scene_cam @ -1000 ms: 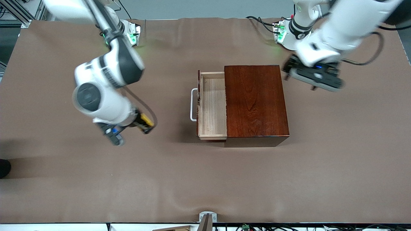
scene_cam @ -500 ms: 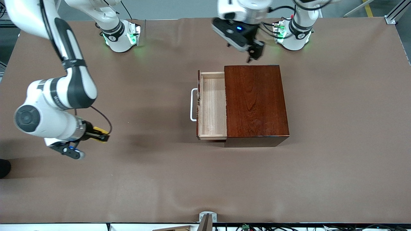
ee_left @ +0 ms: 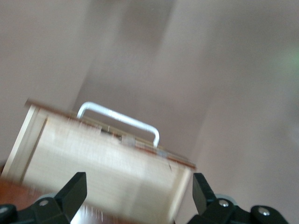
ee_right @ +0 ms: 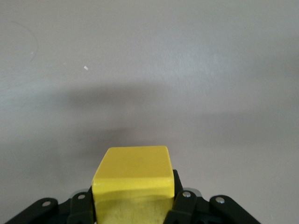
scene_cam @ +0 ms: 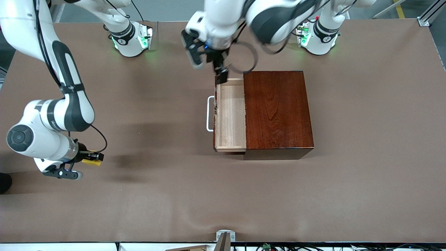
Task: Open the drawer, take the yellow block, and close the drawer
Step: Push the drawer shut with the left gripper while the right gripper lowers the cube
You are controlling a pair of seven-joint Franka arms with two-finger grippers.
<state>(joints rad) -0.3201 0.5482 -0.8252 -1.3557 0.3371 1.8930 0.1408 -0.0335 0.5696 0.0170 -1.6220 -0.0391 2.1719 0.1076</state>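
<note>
The dark red-brown box [scene_cam: 277, 111] stands mid-table with its drawer [scene_cam: 230, 115] pulled out toward the right arm's end, showing a pale wood inside with nothing in it. Its white handle [scene_cam: 210, 114] points the same way. My right gripper [scene_cam: 91, 158] is over bare table toward the right arm's end, shut on the yellow block [scene_cam: 93, 161]. In the right wrist view the yellow block [ee_right: 133, 179] fills the gap between the jaws of the right gripper [ee_right: 133, 205]. My left gripper [scene_cam: 220, 75] hangs open over the drawer's end nearest the robots' bases. In the left wrist view its fingers [ee_left: 74, 192] stand wide apart over the drawer [ee_left: 107, 163] and handle [ee_left: 119, 119].
Brown paper covers the whole table [scene_cam: 366, 157]. The arm bases [scene_cam: 130, 38] stand along the edge farthest from the front camera. A small bracket [scene_cam: 224, 237] sits at the table's nearest edge.
The right arm carried the yellow block away from the drawer toward the right arm's end of the table. The left arm swept across above the box to the drawer's corner.
</note>
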